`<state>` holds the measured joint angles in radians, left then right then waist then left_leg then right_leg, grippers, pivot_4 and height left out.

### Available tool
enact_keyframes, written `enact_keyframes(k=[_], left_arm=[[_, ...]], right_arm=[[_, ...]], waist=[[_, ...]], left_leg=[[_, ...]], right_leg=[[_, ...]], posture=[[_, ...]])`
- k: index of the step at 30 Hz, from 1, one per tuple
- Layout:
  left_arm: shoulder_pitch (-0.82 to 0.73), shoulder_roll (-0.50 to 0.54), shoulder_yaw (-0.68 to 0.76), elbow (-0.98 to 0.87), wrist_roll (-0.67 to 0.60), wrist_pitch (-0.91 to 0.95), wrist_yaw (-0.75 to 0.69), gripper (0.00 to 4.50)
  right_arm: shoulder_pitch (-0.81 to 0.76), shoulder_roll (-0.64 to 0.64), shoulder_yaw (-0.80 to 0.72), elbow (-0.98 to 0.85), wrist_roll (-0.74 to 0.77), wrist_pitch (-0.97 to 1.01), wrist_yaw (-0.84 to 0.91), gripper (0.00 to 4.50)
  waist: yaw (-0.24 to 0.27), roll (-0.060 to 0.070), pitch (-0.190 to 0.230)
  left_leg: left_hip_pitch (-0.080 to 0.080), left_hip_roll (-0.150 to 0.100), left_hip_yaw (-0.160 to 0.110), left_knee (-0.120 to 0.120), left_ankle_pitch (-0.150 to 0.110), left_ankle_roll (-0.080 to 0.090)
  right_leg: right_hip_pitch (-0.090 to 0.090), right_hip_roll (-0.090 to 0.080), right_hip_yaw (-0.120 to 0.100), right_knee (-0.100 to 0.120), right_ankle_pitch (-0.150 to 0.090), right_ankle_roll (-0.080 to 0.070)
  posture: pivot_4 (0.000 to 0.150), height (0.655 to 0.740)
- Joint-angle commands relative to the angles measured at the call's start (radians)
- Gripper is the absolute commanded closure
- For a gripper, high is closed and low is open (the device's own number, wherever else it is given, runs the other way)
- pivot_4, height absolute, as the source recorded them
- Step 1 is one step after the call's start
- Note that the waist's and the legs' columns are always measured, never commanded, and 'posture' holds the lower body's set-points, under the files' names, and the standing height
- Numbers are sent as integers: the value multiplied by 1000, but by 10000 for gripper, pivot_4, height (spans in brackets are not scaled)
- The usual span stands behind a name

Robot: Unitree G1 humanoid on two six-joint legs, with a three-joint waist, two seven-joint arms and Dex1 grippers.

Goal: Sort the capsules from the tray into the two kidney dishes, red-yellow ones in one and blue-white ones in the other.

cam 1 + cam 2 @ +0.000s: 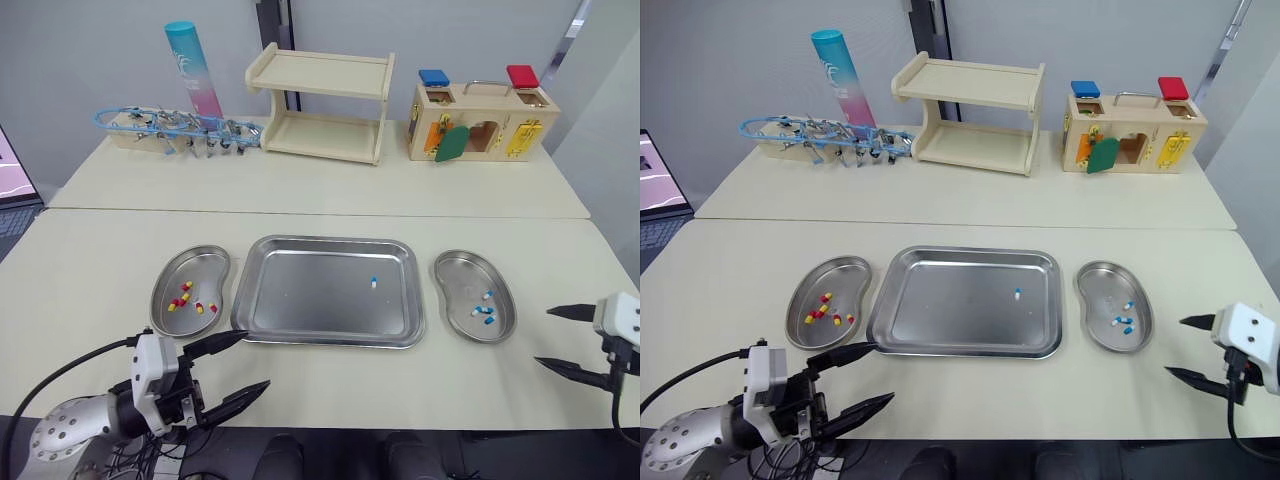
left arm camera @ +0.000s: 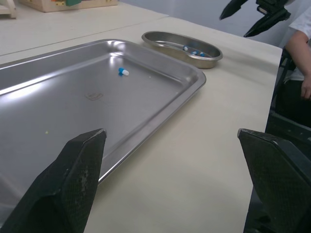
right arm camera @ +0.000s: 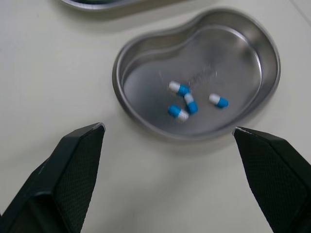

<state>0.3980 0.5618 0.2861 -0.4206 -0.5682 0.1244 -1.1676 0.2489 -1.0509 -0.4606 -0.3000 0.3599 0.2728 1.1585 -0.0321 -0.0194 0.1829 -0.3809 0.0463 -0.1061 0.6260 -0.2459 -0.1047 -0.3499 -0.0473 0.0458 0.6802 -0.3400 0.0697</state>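
A steel tray [image 1: 300, 295] lies mid-table, holding one blue-white capsule [image 1: 374, 282] right of its middle; the same capsule [image 2: 123, 72] appears in the left wrist view. The left kidney dish [image 1: 162, 300] holds several red-yellow capsules [image 1: 185, 297]. The right kidney dish [image 1: 458, 278] holds several blue-white capsules [image 3: 189, 103]. My left gripper [image 1: 256, 360] is open and empty, low at the tray's front left corner. Just right of the right dish, my right gripper [image 1: 543, 337] hangs open and empty.
On the far table stand a wooden shelf [image 1: 320, 105], a wooden latch box [image 1: 480, 120], a blue-pink tube [image 1: 195, 70] and a rack with blue wire [image 1: 175, 128]. A laptop [image 1: 660, 190] sits far left. A person's arm [image 2: 299, 53] shows beyond the table's right edge.
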Motion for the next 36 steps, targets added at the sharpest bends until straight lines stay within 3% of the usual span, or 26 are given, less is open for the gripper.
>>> enact_keyframes(k=[1, 4, 9, 14, 22, 36], left_arm=[[-2, -15, -28, 1, 15, -50, 14, 203], [-2, -22, -43, -2, 18, -63, 30, 0], [3, -22, -54, -6, 21, -80, 52, 0], [9, -20, -65, -10, 24, -95, 65, 0], [10, -21, -89, -4, 35, -115, 77, 0], [4, -17, -110, 11, 45, -133, 92, 0]], right_arm=[[-104, 18, 93, -146, 60, 149, -97, 0], [-299, 105, 310, -218, 27, 246, -203, 6157], [-495, 269, 551, -216, -66, 373, -359, 23147], [-604, 439, 702, -168, -183, 519, -549, 23147], [-689, 638, 768, -37, -262, 649, -713, 23147], [-712, 719, 771, 37, -259, 714, -734, 23147]], waist=[[-1, 0, 0], [-3, 0, 1], [3, 0, 1], [3, 0, 1], [1, 1, 1], [-1, 1, 1]], left_leg=[[0, 0, 0, 0, 0, 0], [0, 1, -1, 1, 0, 0], [-2, 1, -1, 0, 0, 0], [-3, 0, -3, 0, 0, 0], [-3, 0, -2, 0, 0, 0], [-2, 1, -3, -1, 0, 0]], right_leg=[[0, 0, 0, 0, 0, 0], [0, 1, 0, 0, 0, 0], [-2, 1, 0, 0, 0, 0], [-3, 1, -2, 1, 0, 0], [-4, 1, -2, 1, 0, 0], [-4, 1, -2, 1, 0, 0]], posture=[[1500, 7400], [1500, 7400], [1500, 7400], [1500, 7400], [1500, 7400], [1500, 7400]])
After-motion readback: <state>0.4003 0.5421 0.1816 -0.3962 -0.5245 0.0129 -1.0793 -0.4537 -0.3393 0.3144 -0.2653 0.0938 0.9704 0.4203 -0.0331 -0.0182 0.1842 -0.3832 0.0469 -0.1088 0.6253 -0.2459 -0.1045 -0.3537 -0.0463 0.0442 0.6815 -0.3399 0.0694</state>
